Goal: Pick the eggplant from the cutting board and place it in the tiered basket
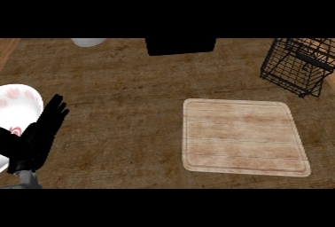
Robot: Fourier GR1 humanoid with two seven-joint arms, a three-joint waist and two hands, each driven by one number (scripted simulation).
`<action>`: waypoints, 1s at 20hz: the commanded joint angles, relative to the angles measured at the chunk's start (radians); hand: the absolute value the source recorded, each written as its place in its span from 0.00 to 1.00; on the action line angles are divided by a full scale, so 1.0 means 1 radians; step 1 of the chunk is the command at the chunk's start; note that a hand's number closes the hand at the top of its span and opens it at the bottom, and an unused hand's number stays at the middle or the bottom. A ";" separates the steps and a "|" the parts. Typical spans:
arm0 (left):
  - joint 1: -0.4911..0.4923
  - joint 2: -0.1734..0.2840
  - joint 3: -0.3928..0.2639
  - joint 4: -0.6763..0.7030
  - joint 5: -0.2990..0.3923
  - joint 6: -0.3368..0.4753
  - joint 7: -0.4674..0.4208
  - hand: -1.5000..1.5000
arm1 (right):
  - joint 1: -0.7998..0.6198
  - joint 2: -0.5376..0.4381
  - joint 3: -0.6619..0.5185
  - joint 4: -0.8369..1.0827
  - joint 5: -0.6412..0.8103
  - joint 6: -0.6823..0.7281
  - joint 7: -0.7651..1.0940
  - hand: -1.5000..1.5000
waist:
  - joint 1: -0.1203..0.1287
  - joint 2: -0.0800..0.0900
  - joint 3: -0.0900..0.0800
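Legible text, labels, brands, numbers, signs: none. Board (243, 137): bare wood grain, unmarked. Wire basket (297, 66) at 2 o'clock: no tag. Black box (181, 45) at 12 o'clock: blank face. White plate (18, 104) at 9 o'clock: pink blotches only, no lettering. Surface (118, 88): unmarked wood.

Brown wooden counter (124, 88), black block (180, 45) at far edge
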 commanded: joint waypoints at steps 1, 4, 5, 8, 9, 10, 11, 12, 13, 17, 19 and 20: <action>-0.022 -0.001 0.000 -0.015 -0.003 0.013 0.017 0.50 | -0.011 0.000 -0.193 0.086 -0.160 -0.076 -0.246 1.00 | 0.011 0.000 -0.001; -0.009 -0.002 -0.014 -0.022 0.003 -0.005 0.031 0.50 | -0.011 -0.038 -0.316 0.183 -0.266 -0.022 -0.418 1.00 | 0.036 0.005 -0.004; -0.042 0.008 -0.005 -0.011 0.000 -0.001 0.036 0.50 | -0.005 -0.074 -0.351 0.214 -0.290 0.019 -0.475 1.00 | 0.041 0.008 -0.007; -0.033 -0.009 -0.044 -0.035 -0.019 -0.012 0.030 0.50 | -0.015 -0.155 -0.409 0.346 -0.337 0.153 -0.598 1.00 | 0.075 0.012 -0.009; -0.053 -0.016 -0.054 -0.045 -0.029 -0.001 0.051 0.50 | -0.045 -0.151 -0.393 0.376 -0.319 0.148 -0.611 1.00 | 0.088 0.014 -0.010; -0.084 -0.012 -0.038 0.004 -0.004 -0.026 0.049 0.50 | -0.079 -0.153 -0.368 0.394 -0.306 0.167 -0.598 1.00 | 0.092 0.015 -0.011; -0.030 -0.021 -0.064 -0.066 -0.031 -0.011 0.057 0.50 | -0.062 -0.177 -0.390 0.448 -0.312 0.197 -0.663 1.00 | 0.095 0.014 -0.010; -0.049 -0.009 -0.021 -0.008 0.003 -0.039 0.027 0.50 | -0.083 -0.175 -0.357 0.445 -0.289 0.208 -0.641 1.00 | 0.095 0.014 -0.011; -0.113 -0.018 -0.044 0.022 -0.025 -0.015 0.059 0.50 | -0.167 -0.228 -0.334 0.453 -0.289 0.253 -0.571 1.00 | 0.102 0.017 -0.011; -0.109 -0.009 -0.034 0.002 -0.017 -0.035 0.077 0.50 | -0.244 -0.154 -0.257 0.323 -0.263 0.222 -0.457 1.00 | 0.100 0.013 -0.013; -0.092 -0.039 -0.056 0.007 -0.039 -0.021 0.038 0.50 | -0.343 -0.140 -0.202 0.299 -0.236 0.207 -0.382 1.00 | 0.112 0.015 -0.013; -0.063 -0.025 -0.048 -0.042 -0.021 -0.040 0.059 0.50 | -0.332 -0.146 -0.202 0.270 -0.233 0.215 -0.352 1.00 | 0.104 0.012 -0.013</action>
